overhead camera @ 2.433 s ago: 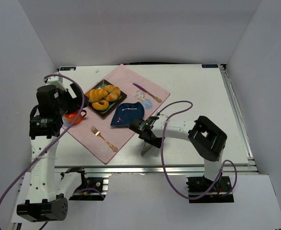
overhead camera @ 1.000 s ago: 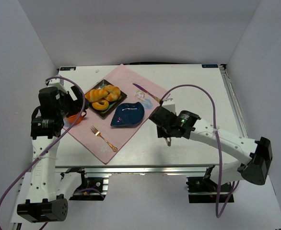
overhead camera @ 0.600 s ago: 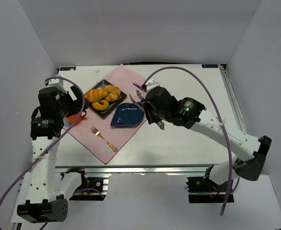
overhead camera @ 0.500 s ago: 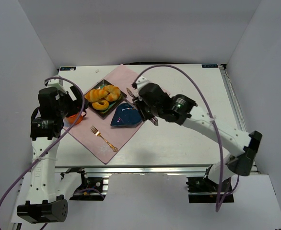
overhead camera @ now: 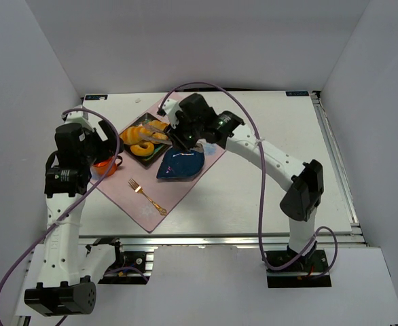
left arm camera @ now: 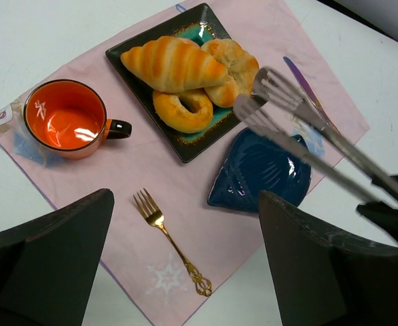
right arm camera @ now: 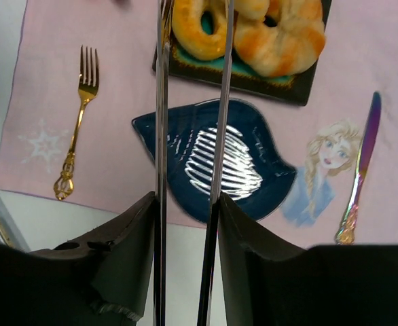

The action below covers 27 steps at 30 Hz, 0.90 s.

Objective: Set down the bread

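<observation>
Sitting at the left end of the pink mat (left arm camera: 104,170) on the white counter (left arm camera: 49,41) is an orange cup (left arm camera: 64,121), upright, its dark handle pointing toward the tray and its glossy inside showing. The left pincer (left arm camera: 185,197) hangs above this side with its fingers spread wide and nothing between them. Just right of the cup a gold fork (left arm camera: 173,244) lies flat on the mat, tines toward the cup. Next comes the dark square tray (left arm camera: 146,97), which holds three pieces. The bread (left arm camera: 172,62), a ridged golden roll with tapered ends, lies along the tray's far-left edge. A ring-shaped bread (left arm camera: 183,110) touches its near side, and a twisted bun (left arm camera: 233,64) touches its right end. A blue dish (left arm camera: 267,176), leaf-shaped, rests on the mat just beside the tray's right corner. The right pincer (left arm camera: 258,90) carries two long metal blades (right arm camera: 159,170), parted by a narrow gap and gripping nothing. They reach across the blue dish, and their tips hover over the tray's right side by the bun and ring. Those two pieces lie between the tips and the roll. A purple-bladed knife (right arm camera: 363,156) lies at the mat's right edge, well apart from the tray.
</observation>
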Tool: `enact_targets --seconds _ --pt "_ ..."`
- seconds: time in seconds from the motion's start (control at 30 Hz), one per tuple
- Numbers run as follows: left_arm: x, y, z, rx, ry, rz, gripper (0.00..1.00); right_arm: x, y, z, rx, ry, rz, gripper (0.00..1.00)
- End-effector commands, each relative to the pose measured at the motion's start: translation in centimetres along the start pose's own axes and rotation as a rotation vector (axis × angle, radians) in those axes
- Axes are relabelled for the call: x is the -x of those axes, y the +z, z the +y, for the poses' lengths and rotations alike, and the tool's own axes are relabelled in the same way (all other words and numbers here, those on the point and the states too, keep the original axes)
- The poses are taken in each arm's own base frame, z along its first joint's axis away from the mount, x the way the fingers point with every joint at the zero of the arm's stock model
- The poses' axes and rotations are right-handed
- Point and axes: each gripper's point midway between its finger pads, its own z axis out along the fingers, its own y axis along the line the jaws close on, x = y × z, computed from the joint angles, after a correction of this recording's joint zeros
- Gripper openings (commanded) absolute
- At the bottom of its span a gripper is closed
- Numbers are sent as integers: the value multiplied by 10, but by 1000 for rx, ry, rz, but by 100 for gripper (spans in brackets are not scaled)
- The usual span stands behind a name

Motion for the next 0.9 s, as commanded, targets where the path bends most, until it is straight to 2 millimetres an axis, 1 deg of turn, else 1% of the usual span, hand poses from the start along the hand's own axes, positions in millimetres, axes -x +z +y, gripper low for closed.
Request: enact_targets --seconds 0.0,0.07,0.1,0.13,0.2,0.3,0.4,0.43,0.53,0.7,0.77,0.8,0.87 --pt "-1 7 -1 -13 9 -6 98 49 -17 -19 87 -96 -165 44" --pt "0 8 -3 -24 8 -9 98 46 -14 -27 102 -118 -149 44" --pt "1 8 -4 -27 8 -13 98 41 -5 -31 112 -123 -130 45" --pt "1 8 -5 -31 8 -16 98 46 -6 -37 105 -134 -140 45" --pt "6 6 -5 -31 9 -33 98 37 3 -46 119 -145 -120 46" --pt "16 -1 -8 -37 9 -77 98 29 11 -61 124 -139 -117 47" --pt "25 -8 -11 -46 6 -116 98 26 17 -71 126 -130 -126 50" --pt "27 -9 -10 -43 4 -124 98 26 19 -73 127 -129 -130 53" --pt "30 -10 -10 -39 1 -139 98 26 23 -79 128 -125 -141 56" --pt "28 -10 -7 -28 0 -136 98 26 33 -85 133 -128 -151 58" --pt "28 -11 -7 -25 2 -137 98 22 39 -87 135 -128 -144 58" --pt "28 -11 -7 -24 3 -136 98 25 39 -88 133 -131 -149 58" --pt "28 -11 -6 -23 5 -137 98 21 46 -89 137 -132 -138 58"
